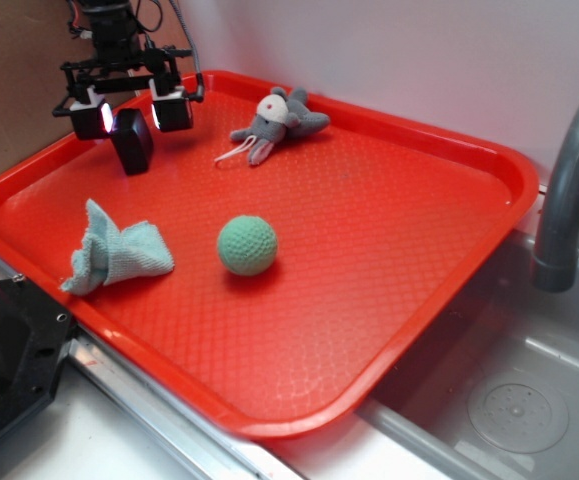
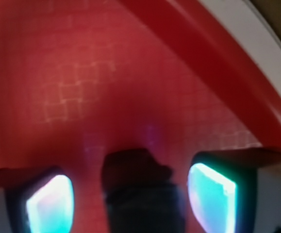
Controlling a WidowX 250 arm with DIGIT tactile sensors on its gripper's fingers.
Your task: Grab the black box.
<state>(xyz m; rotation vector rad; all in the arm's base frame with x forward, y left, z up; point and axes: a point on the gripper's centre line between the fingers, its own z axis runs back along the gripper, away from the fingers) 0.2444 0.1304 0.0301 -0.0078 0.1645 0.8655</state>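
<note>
At the far left, a large black device (image 1: 4, 345) with screws sat outside the red tray (image 1: 389, 260), hard against its near-left rim. Above the tray's far-left corner hung the gripper (image 1: 131, 110), its fingers spread apart with a clear gap on each side of what stood between them. That was the black box (image 1: 132, 141), upright on the tray floor and tilted a little, its top reaching up between the two lit pads (image 1: 172, 112); I could not tell whether either pad touched it. From the wrist view the black box (image 2: 140, 194) showed as a dark blurred lump midway between the glowing pads (image 2: 50, 206), red floor visible on both sides of it, and the tray's raised rim curved close by on the right. The box stood near that far-left rim, so room was tight there.

A crumpled pale blue cloth (image 1: 114, 258) lay near the tray's left edge, well apart from the box, with bare floor between them. A green ball (image 1: 247, 245) rested just right of the cloth, near the middle. A grey stuffed mouse (image 1: 274, 123) lay close to the far rim, right of the gripper. The right half of the tray was open floor to its edge. Beyond it sat a grey faucet (image 1: 569, 190) over a sink (image 1: 514, 400)
</note>
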